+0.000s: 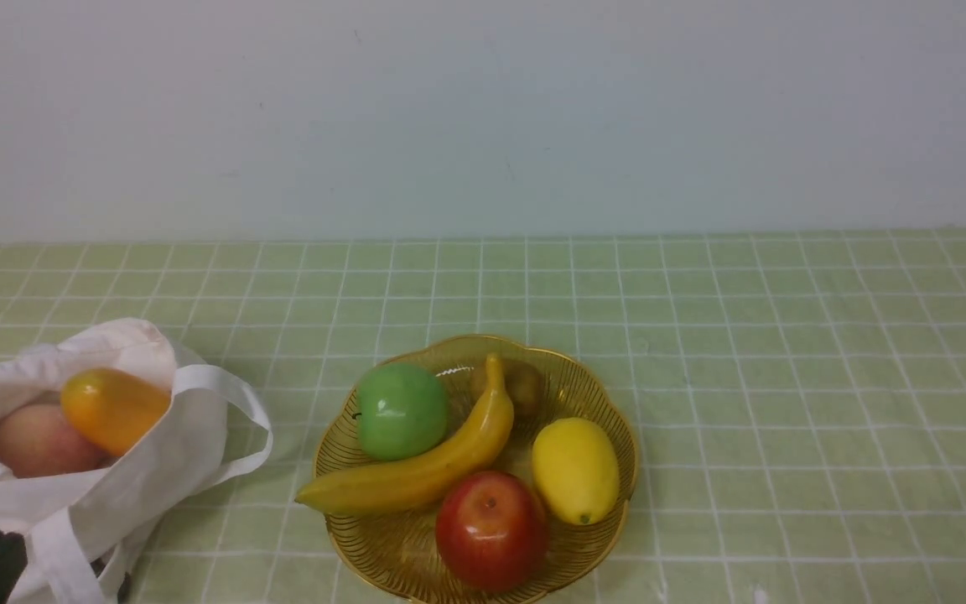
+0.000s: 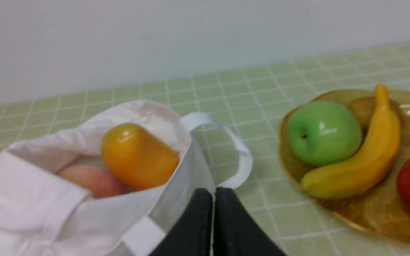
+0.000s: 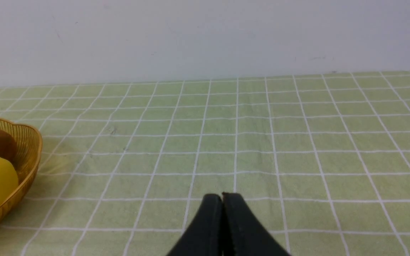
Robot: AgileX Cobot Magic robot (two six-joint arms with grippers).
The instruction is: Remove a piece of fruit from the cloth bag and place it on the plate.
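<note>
At the lower left of the front view, the rumpled off-white bag gapes, with an orange fruit and a pinkish one inside. The left gripper hovers near its handle, fingers pressed together, holding nothing. In the lower middle, the amber plate carries the banana. It is long, curved and glossy yellow, and lies diagonally between a green apple and a red apple, with a lemon to the right. The right gripper hangs over the green checked cloth, fingers closed together and empty.

banana: lying across plate | cloth bag: rumpled, open, left
</note>
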